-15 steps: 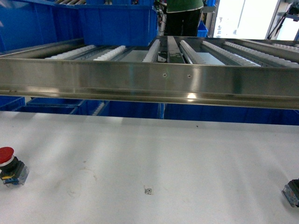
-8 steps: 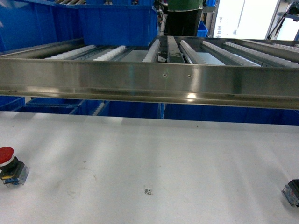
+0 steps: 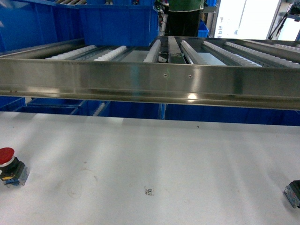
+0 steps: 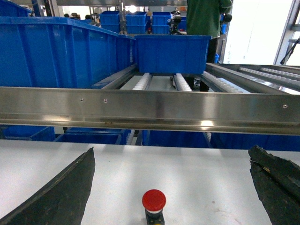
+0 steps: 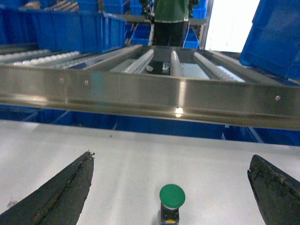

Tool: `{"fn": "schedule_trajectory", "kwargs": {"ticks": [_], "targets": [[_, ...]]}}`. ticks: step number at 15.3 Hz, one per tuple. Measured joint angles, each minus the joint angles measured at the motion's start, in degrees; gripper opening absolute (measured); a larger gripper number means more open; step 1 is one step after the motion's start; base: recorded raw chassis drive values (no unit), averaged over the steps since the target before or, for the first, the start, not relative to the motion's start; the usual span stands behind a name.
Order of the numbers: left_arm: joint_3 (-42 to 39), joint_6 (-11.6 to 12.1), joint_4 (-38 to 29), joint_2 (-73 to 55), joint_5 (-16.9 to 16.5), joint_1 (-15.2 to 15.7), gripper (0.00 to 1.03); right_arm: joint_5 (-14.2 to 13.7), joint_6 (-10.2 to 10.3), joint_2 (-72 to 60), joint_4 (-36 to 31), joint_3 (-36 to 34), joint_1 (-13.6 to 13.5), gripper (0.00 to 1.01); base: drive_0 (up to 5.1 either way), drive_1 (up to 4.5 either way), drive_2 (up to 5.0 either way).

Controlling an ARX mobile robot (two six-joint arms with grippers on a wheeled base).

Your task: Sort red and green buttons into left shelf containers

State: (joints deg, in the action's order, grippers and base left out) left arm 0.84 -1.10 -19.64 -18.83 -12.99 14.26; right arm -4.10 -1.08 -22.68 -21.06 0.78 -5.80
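The red button (image 3: 8, 161) stands on the white table at the far left of the head view. In the left wrist view the red button (image 4: 154, 201) sits between and slightly behind the tips of my left gripper (image 4: 172, 150), which is open and holds nothing. The green button (image 5: 172, 197) stands the same way inside my open right gripper (image 5: 172, 156). In the head view only the green button's black and grey base (image 3: 293, 192) shows, at the right edge. Large blue containers (image 4: 56, 51) rest on the roller shelf at the back left. Neither gripper shows in the head view.
A long steel rail (image 3: 150, 84) fronts the roller shelf across the table's far side. More blue bins (image 3: 47, 105) sit below it. A person in a green top (image 3: 185, 18) stands behind the shelf. A small square marker (image 3: 149, 191) lies mid-table.
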Motion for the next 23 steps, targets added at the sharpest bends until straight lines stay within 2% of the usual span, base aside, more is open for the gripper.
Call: {"fn": "schedule_trajectory", "kwargs": {"ticks": [1, 2, 4, 7, 8, 9, 11, 14, 18, 23], "targets": [[0.2, 0.0, -7.6, -9.0, -1.8, 1.0, 0.98, 0.3, -0.3, -9.1, -5.9, 0.3, -0.1, 0.98, 0.0, 0.00, 0.0], [2.6, 0.2, -14.0, -20.4, -4.2, 0.0, 0.98, 2.3, -0.8, -19.6, -10.2, 2.8, 1.0, 0.98, 0.0, 0.00, 0.0], [11.5, 1.2, -21.2, -37.4, -6.4, -1.6, 0.98, 3.4, -2.5, -34.1, -16.2, 8.5, 2.1, 0.98, 0.0, 0.00, 0.0], [21.0, 1.3, -21.6, -53.2, -6.0, -2.6, 0.98, 4.8, -3.5, -50.9, -15.4, 17.9, 3.4, 0.98, 0.0, 0.00, 0.0], [23.2, 1.4, -20.8, -55.3, -5.0, -2.8, 0.98, 5.6, -3.5, -54.5, -14.1, 20.6, 4.1, 0.98, 0.0, 0.00, 0.0], [27.8, 1.3, -19.0, -58.8, -3.0, -4.6, 0.98, 6.6, -3.5, -61.5, -10.3, 25.2, 6.0, 0.98, 0.0, 0.00, 0.0], [28.7, 1.3, -18.4, -59.3, -2.3, -6.0, 0.98, 9.5, -3.8, -66.7, -6.9, 28.3, 6.8, 0.98, 0.0, 0.00, 0.0], [28.7, 1.3, -18.3, -59.3, -2.2, -5.9, 0.98, 12.0, -4.6, -71.0, -3.4, 30.9, 8.9, 0.98, 0.0, 0.00, 0.0], [28.7, 1.3, -18.3, -59.3, -2.2, -5.9, 0.98, 13.6, -6.2, -74.5, -2.7, 32.0, 9.3, 0.98, 0.0, 0.00, 0.0], [28.7, 1.3, -18.3, -59.3, -2.2, -5.9, 0.98, 14.2, -6.6, -78.8, -3.3, 32.1, 9.2, 0.98, 0.0, 0.00, 0.0]]}}
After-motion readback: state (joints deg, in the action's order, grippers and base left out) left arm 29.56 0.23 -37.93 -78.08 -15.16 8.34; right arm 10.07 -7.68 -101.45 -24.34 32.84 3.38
